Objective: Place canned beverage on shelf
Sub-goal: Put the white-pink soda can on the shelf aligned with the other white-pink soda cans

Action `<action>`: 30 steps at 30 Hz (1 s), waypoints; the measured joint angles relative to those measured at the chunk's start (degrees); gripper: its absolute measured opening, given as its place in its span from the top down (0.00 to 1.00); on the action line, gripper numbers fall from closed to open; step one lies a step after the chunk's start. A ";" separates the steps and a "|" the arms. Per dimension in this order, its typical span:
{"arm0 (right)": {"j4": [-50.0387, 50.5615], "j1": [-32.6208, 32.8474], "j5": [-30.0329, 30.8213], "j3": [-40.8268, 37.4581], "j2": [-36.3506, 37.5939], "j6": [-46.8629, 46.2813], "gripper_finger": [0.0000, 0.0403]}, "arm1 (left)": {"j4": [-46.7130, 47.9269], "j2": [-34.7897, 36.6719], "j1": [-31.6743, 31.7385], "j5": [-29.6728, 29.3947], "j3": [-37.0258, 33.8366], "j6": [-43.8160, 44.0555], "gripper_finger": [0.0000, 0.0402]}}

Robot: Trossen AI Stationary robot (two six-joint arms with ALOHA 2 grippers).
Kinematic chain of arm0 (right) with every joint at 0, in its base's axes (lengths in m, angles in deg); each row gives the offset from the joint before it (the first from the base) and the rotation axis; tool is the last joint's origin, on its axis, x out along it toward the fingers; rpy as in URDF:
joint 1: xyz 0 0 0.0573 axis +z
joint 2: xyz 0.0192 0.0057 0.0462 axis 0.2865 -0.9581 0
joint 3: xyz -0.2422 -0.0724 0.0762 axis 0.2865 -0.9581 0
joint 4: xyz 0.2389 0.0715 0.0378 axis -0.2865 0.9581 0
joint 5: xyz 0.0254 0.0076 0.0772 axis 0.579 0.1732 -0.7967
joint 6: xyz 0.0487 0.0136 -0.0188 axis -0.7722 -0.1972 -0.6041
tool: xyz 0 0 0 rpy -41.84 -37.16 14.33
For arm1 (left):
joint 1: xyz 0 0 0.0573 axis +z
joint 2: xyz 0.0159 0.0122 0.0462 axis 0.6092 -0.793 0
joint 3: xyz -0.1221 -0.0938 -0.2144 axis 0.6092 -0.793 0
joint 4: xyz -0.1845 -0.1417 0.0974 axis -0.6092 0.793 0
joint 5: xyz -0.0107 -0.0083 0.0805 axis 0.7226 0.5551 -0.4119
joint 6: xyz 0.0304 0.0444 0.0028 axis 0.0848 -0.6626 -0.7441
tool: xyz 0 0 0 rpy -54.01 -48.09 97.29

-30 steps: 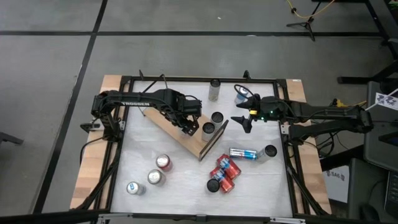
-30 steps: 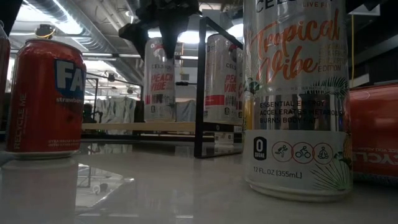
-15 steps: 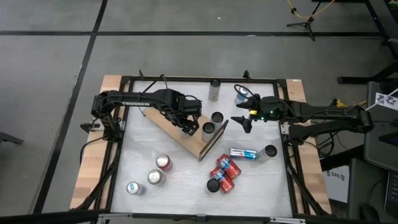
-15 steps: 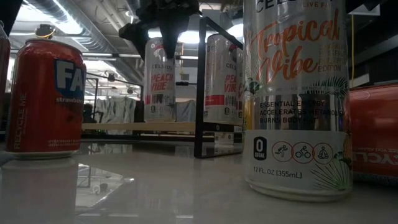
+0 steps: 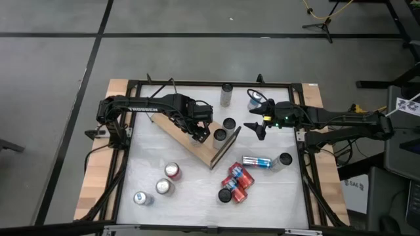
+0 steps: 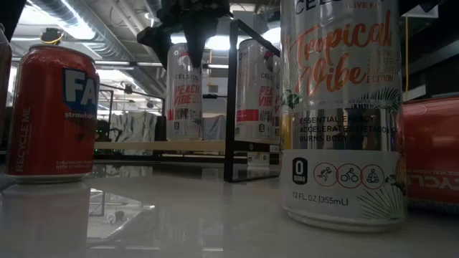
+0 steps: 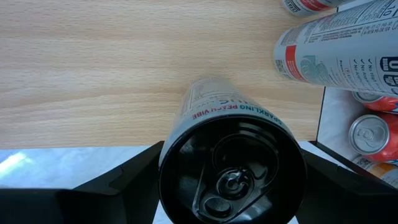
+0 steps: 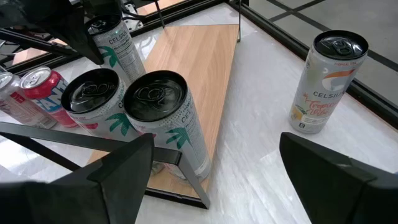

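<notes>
A tall "Peach Vibe" can [image 7: 233, 163] is held by the left claw [image 5: 199, 133], one finger pressed to each side of it. The can is kept upright, with its base down on the light-wood board of the shelf [image 7: 93, 62], which lies slantwise across the middle of the white tabletop [image 5: 151, 157]. Two more tall cans [image 8: 127, 106] are seen standing side by side at the right end of the shelf, just beside the held one and next to the black wire frame [image 8: 186, 171].

The right claw [image 5: 257, 126] is held wide with nothing between its fingers, to the right of the shelf's end and above the tabletop. Off the shelf, a tall can [image 5: 226, 94] stands at the far edge, a silver can [image 5: 257, 161] lies on its side, and red cans [image 5: 236, 180] are clustered near it.
</notes>
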 joint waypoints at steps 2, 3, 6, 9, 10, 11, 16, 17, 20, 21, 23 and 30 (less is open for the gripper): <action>-0.01 0.00 0.00 0.00 0.00 0.00 0.15 | 0.00 0.00 0.00 0.02 0.00 -0.13 0.30; 0.01 0.00 -0.02 0.00 0.00 0.00 0.15 | -0.05 0.00 0.00 0.04 0.00 -0.13 0.29; -0.01 0.00 0.00 0.00 0.00 0.00 0.15 | -0.15 0.00 -0.04 0.04 0.00 -0.13 0.24; -0.01 0.00 0.00 0.00 0.00 0.00 0.15 | -0.15 0.00 -0.02 0.04 0.00 -0.13 0.19; -0.01 0.00 0.00 0.00 0.00 0.00 0.15 | -0.14 0.00 -0.02 0.04 0.00 -0.13 0.17; 0.00 0.00 0.00 0.00 0.01 0.00 0.15 | -0.13 0.00 -0.02 0.04 0.00 -0.13 0.16; -0.01 0.00 0.00 0.00 0.02 0.00 0.15 | -0.09 0.00 -0.02 0.03 0.00 -0.13 0.12; -0.01 0.00 0.00 0.00 0.02 0.00 0.15 | -0.09 0.00 -0.02 0.04 0.00 -0.11 0.12; 0.01 0.00 0.00 0.00 0.00 0.00 0.15 | -0.08 0.00 -0.02 0.15 0.00 -0.13 0.12; 0.01 0.00 0.00 0.00 0.02 0.00 0.15 | -0.07 0.00 -0.02 0.33 0.00 -0.11 0.12; 0.01 0.00 0.00 0.00 0.00 0.00 0.15 | -0.03 0.00 -0.02 0.45 0.00 -0.13 0.12; 0.01 0.00 0.00 0.00 0.02 0.00 0.15 | 0.00 0.11 -0.02 0.46 0.00 -0.13 0.12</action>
